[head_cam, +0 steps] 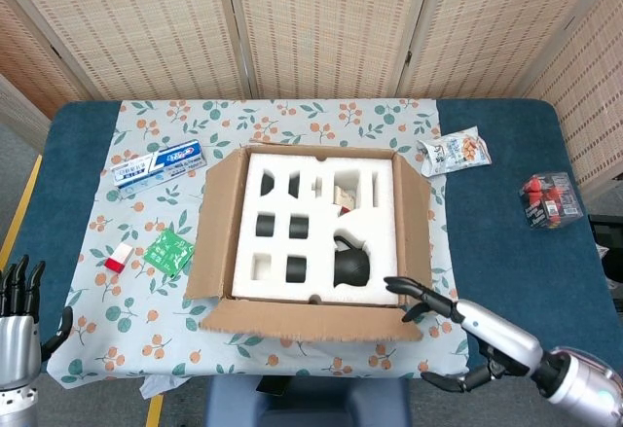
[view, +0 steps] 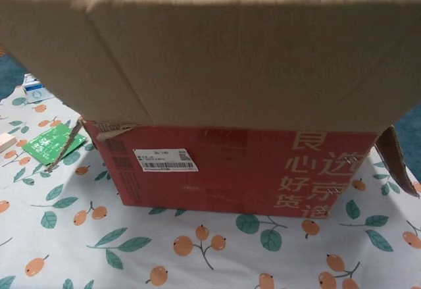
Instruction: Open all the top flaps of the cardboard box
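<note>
The cardboard box (head_cam: 219, 223) sits mid-table with its flaps folded outward. Its near flap (head_cam: 307, 322) now leans out over the front edge, and in the chest view this near flap (view: 210, 62) fills the upper frame above the box's red front wall (view: 230, 170). Inside lies a white foam insert (head_cam: 282, 237) with dark items in its pockets, among them a black jug (head_cam: 351, 264). My right hand (head_cam: 458, 344) hovers at the flap's right corner, fingers spread, holding nothing. My left hand (head_cam: 18, 322) stands at the lower left edge, fingers apart and empty.
A toothpaste box (head_cam: 158, 165), a green packet (head_cam: 169, 251) and a small red-and-white block (head_cam: 118, 258) lie left of the box. A snack bag (head_cam: 454, 151) and a red packet (head_cam: 550, 198) lie to the right. A floral cloth (head_cam: 117, 349) covers the table.
</note>
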{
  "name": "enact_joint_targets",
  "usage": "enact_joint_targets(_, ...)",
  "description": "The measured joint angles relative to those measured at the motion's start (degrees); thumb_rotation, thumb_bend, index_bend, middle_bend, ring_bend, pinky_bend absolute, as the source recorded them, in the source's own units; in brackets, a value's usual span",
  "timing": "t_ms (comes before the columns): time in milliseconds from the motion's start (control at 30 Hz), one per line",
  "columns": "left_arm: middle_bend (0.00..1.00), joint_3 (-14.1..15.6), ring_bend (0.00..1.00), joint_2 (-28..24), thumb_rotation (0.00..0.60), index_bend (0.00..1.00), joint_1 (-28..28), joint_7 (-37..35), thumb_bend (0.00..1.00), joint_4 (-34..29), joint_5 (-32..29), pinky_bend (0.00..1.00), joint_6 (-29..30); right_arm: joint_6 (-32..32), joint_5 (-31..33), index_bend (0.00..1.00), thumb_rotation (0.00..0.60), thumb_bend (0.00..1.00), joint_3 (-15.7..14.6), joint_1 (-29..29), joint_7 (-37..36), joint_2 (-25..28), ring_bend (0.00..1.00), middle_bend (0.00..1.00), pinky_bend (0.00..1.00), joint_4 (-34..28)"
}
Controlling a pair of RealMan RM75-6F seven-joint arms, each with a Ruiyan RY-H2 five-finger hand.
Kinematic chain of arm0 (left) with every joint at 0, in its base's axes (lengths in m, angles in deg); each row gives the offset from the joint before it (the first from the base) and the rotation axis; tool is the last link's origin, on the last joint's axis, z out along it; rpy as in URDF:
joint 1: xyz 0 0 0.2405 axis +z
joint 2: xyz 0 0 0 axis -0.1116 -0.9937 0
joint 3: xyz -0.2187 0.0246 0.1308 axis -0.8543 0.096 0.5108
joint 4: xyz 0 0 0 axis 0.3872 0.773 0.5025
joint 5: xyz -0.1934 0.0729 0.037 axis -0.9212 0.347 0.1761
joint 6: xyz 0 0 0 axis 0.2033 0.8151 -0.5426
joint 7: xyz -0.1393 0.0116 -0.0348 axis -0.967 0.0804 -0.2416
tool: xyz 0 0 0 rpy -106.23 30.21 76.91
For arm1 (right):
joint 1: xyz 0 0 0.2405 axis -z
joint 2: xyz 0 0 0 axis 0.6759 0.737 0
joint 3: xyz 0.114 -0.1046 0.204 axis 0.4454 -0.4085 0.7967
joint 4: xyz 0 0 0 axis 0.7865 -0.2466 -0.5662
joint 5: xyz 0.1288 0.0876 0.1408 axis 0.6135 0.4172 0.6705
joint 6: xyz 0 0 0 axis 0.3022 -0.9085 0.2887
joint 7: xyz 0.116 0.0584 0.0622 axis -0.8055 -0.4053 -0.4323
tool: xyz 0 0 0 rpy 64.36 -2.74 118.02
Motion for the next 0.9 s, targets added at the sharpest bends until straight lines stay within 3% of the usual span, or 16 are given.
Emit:
enact_joint_targets(233, 0.00, 2.3, 0.00, -1.0, 0.600, 0.00, 0.7, 1.2, 0.45, -1.8, 3.1, 0.00, 0.9, 5.8, -4.2, 0.00, 0.600, 0.38, -2.9, 9.0, 12.6, -2.8, 0.02, 0.00, 0.24, 1.2)
enact_joint_targets(400, 0.00, 3.8, 0.00, -3.4, 0.600, 0.00, 0.7, 1.7, 0.45, -4.9, 3.1, 0.00, -2.1, 7.6, -2.3, 0.00, 0.600, 0.38, -2.4, 13.2, 22.6, -8.0, 0.00, 0.00, 0.16, 5.9)
enact_joint_targets(567, 0.00, 4.9, 0.00, -7.3, 0.600, 0.00, 0.2, 0.7, 0.45, -8.8, 2.0, 0.00, -6.4, 9.2, 3.3, 0.00, 0.600, 0.38, 0.2, 17.6, 38.6, -14.2, 0.00, 0.00, 0.01, 11.6)
enact_joint_targets(833, 0.00, 5.3, 0.00, -9.9, 0.600, 0.00, -0.5, 0.3, 0.45, -10.9, 1.6, 0.00, -8.6, 12.4, 18.6, 0.00, 0.600, 0.38, 6.9, 25.2, 74.3, -28.1, 0.00, 0.00, 0.00, 20.6)
enact_joint_targets(900, 0.00, 5.4, 0.00, -10.1, 0.600, 0.00, -0.5, 0.6, 0.45, -11.3, 1.5, 0.00, -8.9, 12.7, 21.4, 0.00, 0.600, 0.38, 7.8, 26.1, 79.6, -30.5, 0.00, 0.00, 0.00, 22.1)
